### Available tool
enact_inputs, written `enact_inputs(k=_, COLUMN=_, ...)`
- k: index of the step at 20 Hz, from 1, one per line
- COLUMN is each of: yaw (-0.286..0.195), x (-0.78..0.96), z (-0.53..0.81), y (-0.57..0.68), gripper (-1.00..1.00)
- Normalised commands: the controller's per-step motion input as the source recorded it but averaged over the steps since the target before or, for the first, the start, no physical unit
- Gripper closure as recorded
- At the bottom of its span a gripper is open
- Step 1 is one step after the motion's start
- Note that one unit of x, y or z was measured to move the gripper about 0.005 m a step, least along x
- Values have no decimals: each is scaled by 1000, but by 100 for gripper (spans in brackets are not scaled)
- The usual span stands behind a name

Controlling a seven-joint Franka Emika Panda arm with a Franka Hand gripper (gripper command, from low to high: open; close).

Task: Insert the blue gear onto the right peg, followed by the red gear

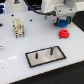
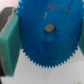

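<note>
**Blue gear in the gripper, red gear waiting beside it**

The gripper (image 1: 63, 21) hangs near the far edge of the white worktop (image 1: 15, 57), towards the exterior view's right, with the blue gear (image 2: 49, 32) clamped between its fingers. In the wrist view the gear fills most of the picture, its toothed rim and centre hole plain to see, with one teal finger pad (image 2: 10, 42) pressed against its edge; the opposite pad is not clearly shown. The gear seems held by its rim, probably so the centre hole stays free to take a pin.

The red gear (image 1: 64, 33) lies flat on the worktop just below the gripper in the exterior view, untouched; its turn comes second. The plate (image 1: 46, 54) sits nearer the camera, well apart from the gripper, and both its pins are bare. The right peg (image 1: 51, 49) stands upright on it, so the blue gear has yet to be carried across and lined up over that pin.

A pale blocky fixture (image 1: 18, 27) stands on the exterior view's left, away from the path between gripper and plate. The worktop is smooth, glossy and white, with dark surroundings beyond its edges; the room itself is too blurred to describe.
</note>
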Motion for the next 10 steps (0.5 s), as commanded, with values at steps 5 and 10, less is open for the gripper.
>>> enact_inputs(k=5, yaw=0, x=507, z=566, y=-317, gripper=100)
enact_inputs(k=10, yaw=0, x=631, z=528, y=-323, gripper=100)
